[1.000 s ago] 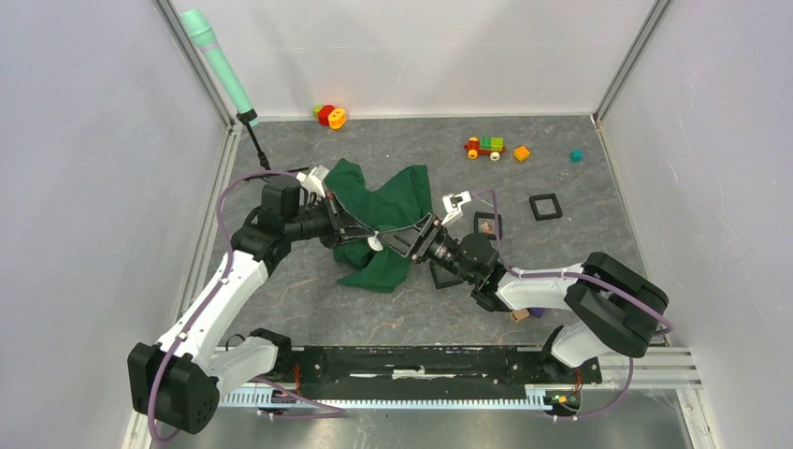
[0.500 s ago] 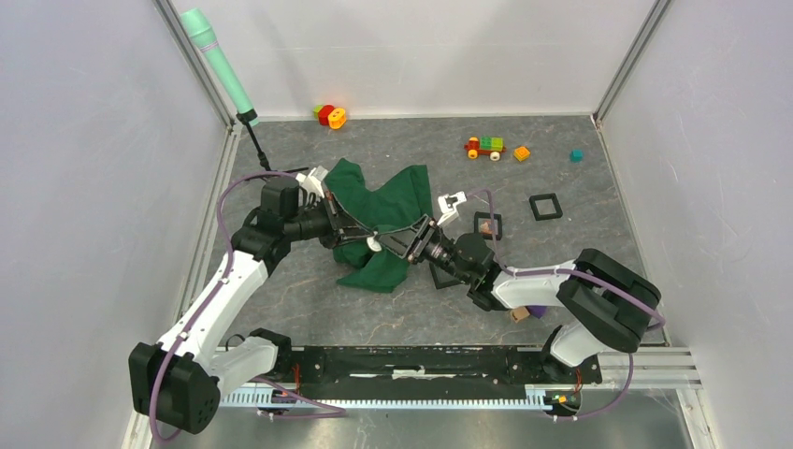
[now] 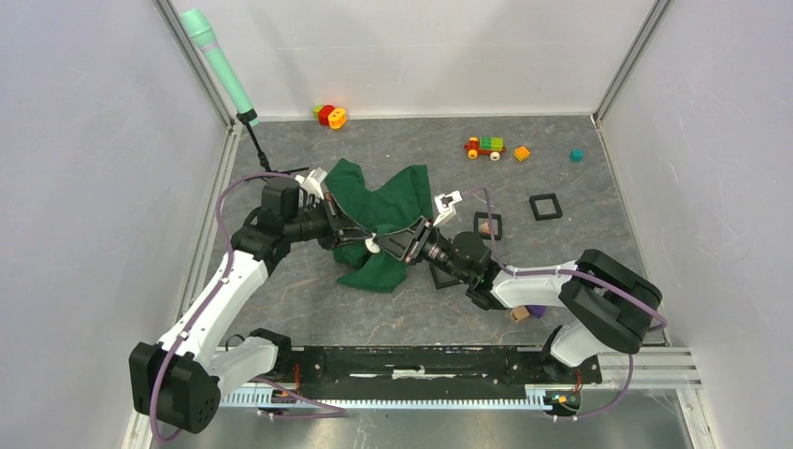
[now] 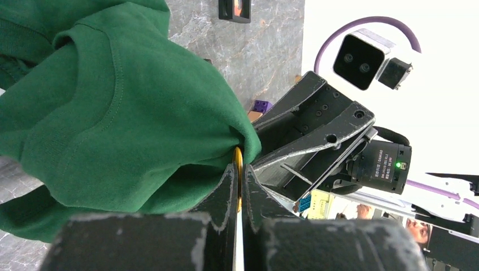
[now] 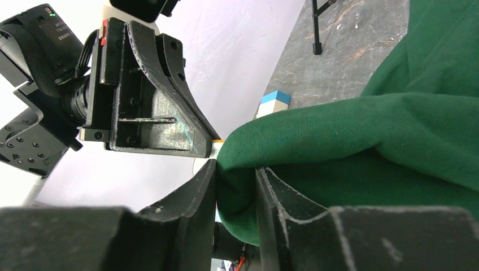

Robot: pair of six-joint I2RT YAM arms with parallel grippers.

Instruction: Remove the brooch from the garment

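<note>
**Student:** What has changed over the last second?

**Instructor:** The right gripper [image 5: 236, 176] has edged toward nine o'clock in the top view. Its jaws have narrowed onto a fold of the garment [image 4: 113, 113], which probably anchors the cloth for the pull.

**Student:** Where is the brooch?

**Instructor:** The brooch [image 4: 239, 157] sits edge-on, clamped between the closed jaws of the left gripper [image 4: 238, 169]. It lies just beside the right gripper, at its nine o'clock.

The grey marbled tabletop [image 3: 393, 140] carries a crumpled green garment [image 3: 388, 201] left of centre. Three black square frames [image 3: 545, 206] lie to its right. Along the back edge are a red and orange toy [image 3: 330, 116], a toy train [image 3: 484, 147], an orange block [image 3: 522, 153] and a teal cube [image 3: 576, 155].
</note>
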